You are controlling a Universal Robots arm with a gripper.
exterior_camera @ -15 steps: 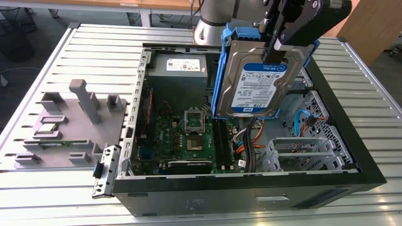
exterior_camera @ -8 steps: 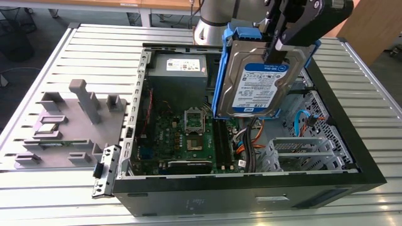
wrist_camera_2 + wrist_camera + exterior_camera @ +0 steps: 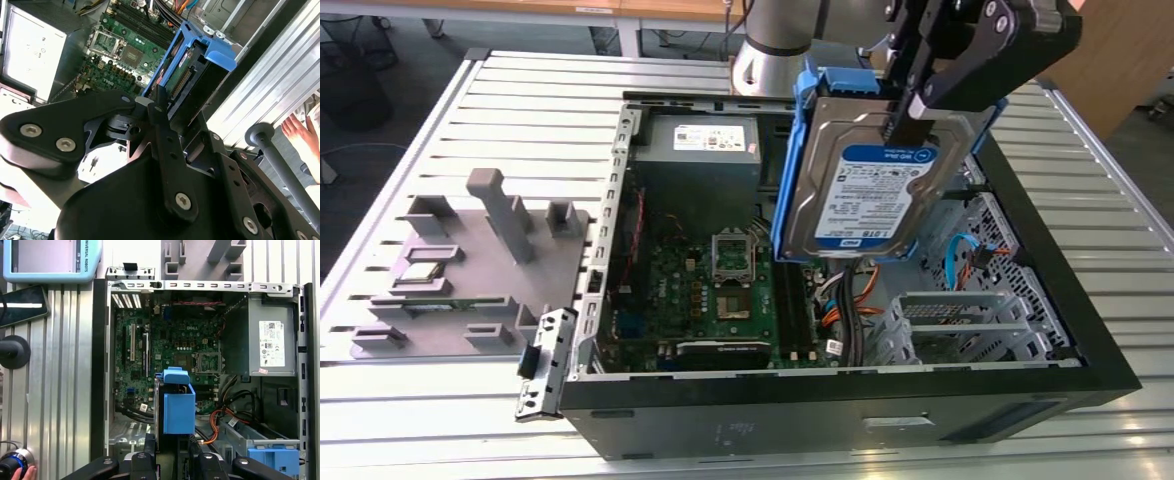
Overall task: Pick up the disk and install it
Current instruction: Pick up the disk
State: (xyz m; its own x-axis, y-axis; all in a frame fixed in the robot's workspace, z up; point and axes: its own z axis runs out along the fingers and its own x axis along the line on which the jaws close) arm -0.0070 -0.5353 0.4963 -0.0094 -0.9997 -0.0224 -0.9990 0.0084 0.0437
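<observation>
**Position.** The disk (image 3: 861,200) hangs on edge above the open computer case (image 3: 854,390), over its middle, between the motherboard (image 3: 707,290) on one side and the metal drive cage (image 3: 961,315) on the other. It touches nothing in the case.

**Grip.** The gripper (image 3: 907,120) comes down from above the case. Its black fingers (image 3: 923,95) are clamped across the thickness of the disk at its upper end.

**Handling, as judged.**
- The disk looks dense for its size and fully stiff. It should hang without sagging but would swing if moved sharply.
- The silver faces are smooth and likely slippery, and the label face gives no purchase.
- The blue plastic bracket (image 3: 178,407) around it is thinner and probably flexes, so pinching the metal body is safer than pinching the bracket alone.
- In the second wrist view the underside shows a bare circuit board and connector pins (image 3: 180,82). These are fragile and should not be gripped or knocked.

**Surroundings.**
- The case is black sheet metal with perforated inner walls.
- The grey box of the power supply (image 3: 700,150) sits in a far corner of the case.
- Orange and blue cables (image 3: 974,250) lie loose beside the cage.
- The case stands on a ribbed aluminium desk (image 3: 454,110)
</observation>
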